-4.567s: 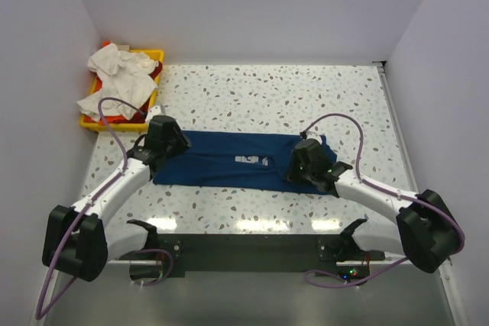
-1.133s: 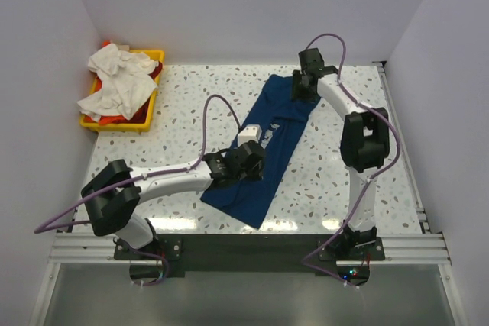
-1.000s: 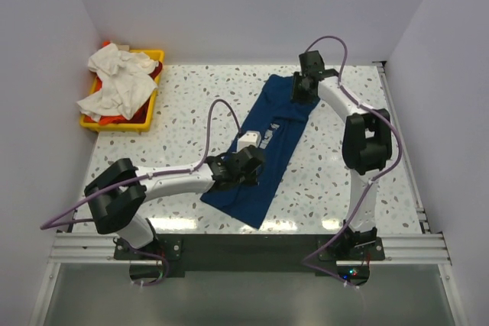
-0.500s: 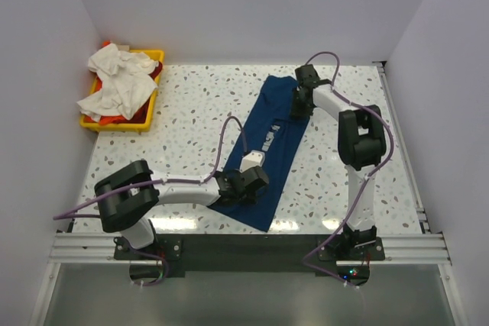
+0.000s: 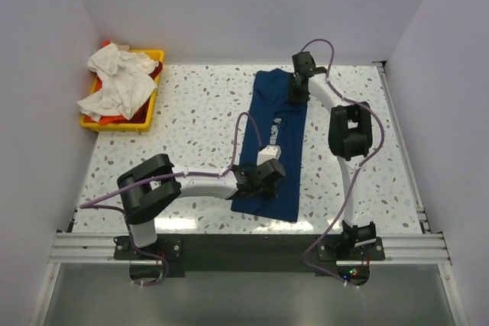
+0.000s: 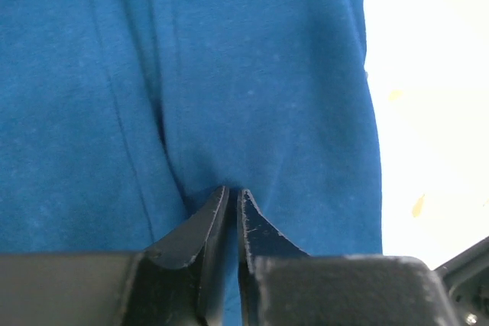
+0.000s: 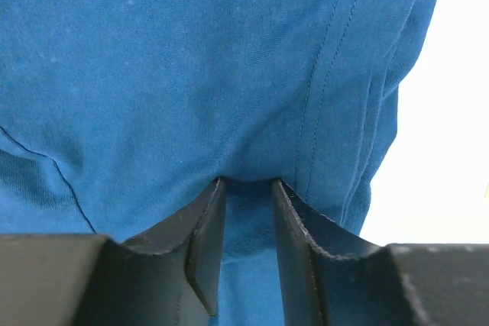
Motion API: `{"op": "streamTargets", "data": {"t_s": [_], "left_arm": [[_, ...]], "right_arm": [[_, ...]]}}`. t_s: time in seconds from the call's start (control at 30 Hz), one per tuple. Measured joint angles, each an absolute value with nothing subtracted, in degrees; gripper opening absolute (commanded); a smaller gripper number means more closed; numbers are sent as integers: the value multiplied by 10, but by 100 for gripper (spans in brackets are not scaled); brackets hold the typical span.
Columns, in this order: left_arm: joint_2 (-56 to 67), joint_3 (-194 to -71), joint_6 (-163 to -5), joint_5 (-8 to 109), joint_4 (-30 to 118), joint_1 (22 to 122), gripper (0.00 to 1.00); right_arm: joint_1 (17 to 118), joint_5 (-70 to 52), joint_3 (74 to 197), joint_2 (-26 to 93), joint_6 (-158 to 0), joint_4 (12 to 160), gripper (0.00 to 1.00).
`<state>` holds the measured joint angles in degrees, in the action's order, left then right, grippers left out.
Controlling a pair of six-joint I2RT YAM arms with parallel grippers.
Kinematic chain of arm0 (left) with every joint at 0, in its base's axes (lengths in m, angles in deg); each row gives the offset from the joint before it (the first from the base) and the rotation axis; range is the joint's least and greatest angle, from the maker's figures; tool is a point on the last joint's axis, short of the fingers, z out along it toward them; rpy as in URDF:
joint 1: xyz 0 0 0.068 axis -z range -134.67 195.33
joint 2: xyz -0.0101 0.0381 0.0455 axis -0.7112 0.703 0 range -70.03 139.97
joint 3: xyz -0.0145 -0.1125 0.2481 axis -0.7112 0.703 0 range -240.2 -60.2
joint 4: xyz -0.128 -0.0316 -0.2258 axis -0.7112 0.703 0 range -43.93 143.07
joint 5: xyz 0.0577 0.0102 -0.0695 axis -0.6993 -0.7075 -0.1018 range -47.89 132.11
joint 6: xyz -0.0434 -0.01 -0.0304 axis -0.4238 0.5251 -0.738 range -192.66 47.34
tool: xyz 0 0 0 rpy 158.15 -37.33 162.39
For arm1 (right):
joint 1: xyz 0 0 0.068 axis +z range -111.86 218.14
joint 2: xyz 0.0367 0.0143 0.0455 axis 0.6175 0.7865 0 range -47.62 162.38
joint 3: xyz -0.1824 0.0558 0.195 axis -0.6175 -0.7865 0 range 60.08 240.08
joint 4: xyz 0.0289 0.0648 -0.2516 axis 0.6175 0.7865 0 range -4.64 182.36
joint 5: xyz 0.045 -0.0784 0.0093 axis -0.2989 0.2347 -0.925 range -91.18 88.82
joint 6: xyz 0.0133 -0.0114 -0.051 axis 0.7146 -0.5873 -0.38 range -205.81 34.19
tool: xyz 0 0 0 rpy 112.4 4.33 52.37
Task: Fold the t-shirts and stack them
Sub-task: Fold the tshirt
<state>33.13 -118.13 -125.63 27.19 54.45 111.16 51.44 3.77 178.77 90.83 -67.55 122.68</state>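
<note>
The navy t-shirt [image 5: 279, 139] has swung round: a few seconds ago it lay crosswise in front of the arm bases, a second ago it was on a diagonal, and now it runs almost straight away from you. It sits on the bench [image 5: 199, 104] well to the right of the yellow tray [image 5: 157, 55]. Its far end is about level with the tray and its near end reaches much closer to you than the tray does.

Both arms travelled with it. The right pincer [image 5: 298, 91] has gone out to the far end. The left pincer [image 5: 263, 181] has crossed over to the near end, so that arm now lies stretched across the bench.

In the wrist views each pincer is down at the cloth. The left pincer [image 6: 233, 192] has its fingers all but touching, with a fold nipped between them. The right pincer [image 7: 246, 185] is opening, letting go of the cloth by a stitched seam.

I judge the turn to be done. You now have a long strip ready to be folded end over end.

The shirt is already doubled lengthwise into a narrow band (the pale print [image 5: 275, 124] shows mid-length). It is mostly flat, with faint ridges running toward each grip and a slightly wider, rumpled near edge.

The white t-shirts [image 5: 114, 74] are heaped in the tray, spilling over its rim, with orange-red cloth showing beneath them.
</note>
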Motion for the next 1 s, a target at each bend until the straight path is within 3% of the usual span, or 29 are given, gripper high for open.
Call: {"op": "streamTargets", "data": {"t_s": [0.2, 0.37, 0.53, 0.7, 1.0], "left_arm": [[308, -1191, -1254, 283, 555, 1100, 27], [198, -1152, -1239, 289, 554, 1053, 32], [76, -1070, -1227, 284, 553, 1017, 43], [29, -998, -1225, 301, 567, 1017, 52], [5, -967, -1225, 339, 612, 1016, 56]], "right_arm": [[514, 36, 1786, 899, -679, 1240, 54], [512, 22, 1719, 818, -668, 1252, 54], [513, -17, 1492, 588, -630, 1203, 54], [539, -50, 1227, 346, -569, 1135, 53], [634, -111, 947, 164, -467, 1133, 51]]}}
